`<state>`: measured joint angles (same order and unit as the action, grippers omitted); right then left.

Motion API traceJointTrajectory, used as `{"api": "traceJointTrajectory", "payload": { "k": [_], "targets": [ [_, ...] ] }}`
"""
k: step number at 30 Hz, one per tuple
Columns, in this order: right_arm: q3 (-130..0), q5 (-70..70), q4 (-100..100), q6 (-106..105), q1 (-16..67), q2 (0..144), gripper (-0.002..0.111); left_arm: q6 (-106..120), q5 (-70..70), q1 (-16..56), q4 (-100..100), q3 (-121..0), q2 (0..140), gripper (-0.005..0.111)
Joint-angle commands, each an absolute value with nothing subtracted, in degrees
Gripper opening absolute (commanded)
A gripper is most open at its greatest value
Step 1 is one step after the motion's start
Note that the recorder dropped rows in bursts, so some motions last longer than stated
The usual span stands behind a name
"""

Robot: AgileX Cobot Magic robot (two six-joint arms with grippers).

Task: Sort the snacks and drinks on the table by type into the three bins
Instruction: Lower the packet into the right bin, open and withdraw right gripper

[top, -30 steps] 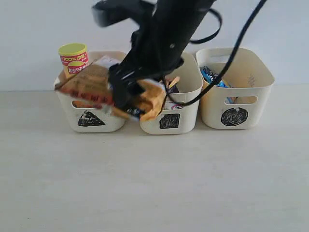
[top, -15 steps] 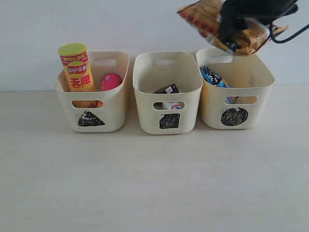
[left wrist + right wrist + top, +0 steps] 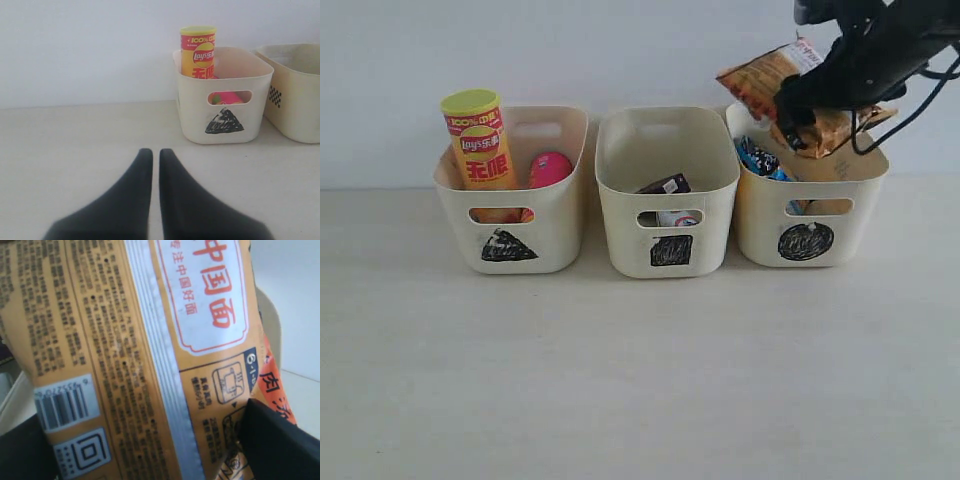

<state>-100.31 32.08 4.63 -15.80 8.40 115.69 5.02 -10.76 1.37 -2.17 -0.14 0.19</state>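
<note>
My right gripper (image 3: 798, 118) is shut on the orange-brown bag (image 3: 765, 82), holding it tilted just above the circle bin (image 3: 840, 215). The bag (image 3: 125, 350) fills the right wrist view. The blue-black bag (image 3: 758, 158) lies inside the circle bin. The yellow-red tube (image 3: 477, 140) stands upright in the triangle bin (image 3: 555, 235), and the round pink thing (image 3: 550, 168) lies beside it. The dark purple carton (image 3: 665, 185) and a blue-white carton (image 3: 677, 217) sit in the square bin (image 3: 715, 245). My left gripper (image 3: 151, 155) is shut and empty, raised over the table (image 3: 75, 140), well short of the triangle bin (image 3: 190, 120).
A plain white wall (image 3: 620, 50) stands close behind the row of three bins. The square bin's side (image 3: 295, 110) shows at the edge of the left wrist view, next to the triangle bin.
My right arm carried the orange-brown bag from in front of the triangle and square bins up and over to the right, then lowered it towards the circle bin. The left gripper shows no earlier frame.
</note>
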Motion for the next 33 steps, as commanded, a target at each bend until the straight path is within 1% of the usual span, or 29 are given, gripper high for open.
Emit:
{"api": "traceJointTrajectory", "payload": {
  "k": [1, 7, 12, 14, 15, 16, 19, 20, 21, 25, 29, 33],
  "targets": [
    [-100.27, 23.2, 4.01, -14.26, 8.0, 119.63, 0.0, 5.12, -11.13, 1.18, -1.53, 0.0, 0.0, 0.004],
    [-100.27, 17.76, 4.01, -13.08, 8.0, 123.44, 0.0, 5.12, -11.13, 1.18, -1.53, 0.0, 0.0, 0.004],
    [-100.27, 16.71, 4.01, -12.47, 8.0, 124.23, 0.002, 5.12, -11.43, 1.18, -1.52, 0.0, 0.0, 0.004],
    [-100.27, 16.94, 4.01, -12.37, 8.0, 124.23, 0.012, 5.12, -12.2, 1.18, -1.52, 0.0, 0.0, 0.004],
    [-100.27, 17.25, 4.01, -12.37, 8.0, 124.08, 0.021, 5.12, -12.46, 1.18, -1.52, 0.0, 0.0, 0.004],
    [-100.27, 17.27, 4.01, -12.37, 8.0, 123.86, 0.032, 5.12, -12.89, 1.18, -1.52, 0.0, 0.0, 0.004],
    [-100.27, 17.09, 3.67, -12.24, 7.87, 122.84, 0.073, 5.12, -13.34, 1.18, -1.52, 0.0, 0.0, 0.004],
    [-100.27, 16.51, 3.67, -12.11, 7.87, 122.36, 0.079, 5.12, -13.34, 1.18, -1.52, 0.0, 0.0, 0.004],
    [-100.27, 15.96, 3.67, -12.11, 7.87, 121.58, 0.083, 5.12, -13.34, 1.18, -1.52, 0.0, 0.0, 0.004],
    [-100.27, 14.32, 3.38, -12.11, 7.87, 117.72, 0.078, 5.12, -13.34, 1.18, -1.52, 0.0, 0.0, 0.004],
    [-100.27, 15.16, 2.63, -12.11, 7.87, 114.24, 0.078, 5.12, -13.34, 1.18, -1.52, 0.0, 0.0, 0.004],
    [-100.27, 20.08, 2.24, -12.11, 7.87, 112.2, 0.078, 5.12, -13.34, 1.18, -1.52, 0.0, 0.0, 0.004]
  ]
}}
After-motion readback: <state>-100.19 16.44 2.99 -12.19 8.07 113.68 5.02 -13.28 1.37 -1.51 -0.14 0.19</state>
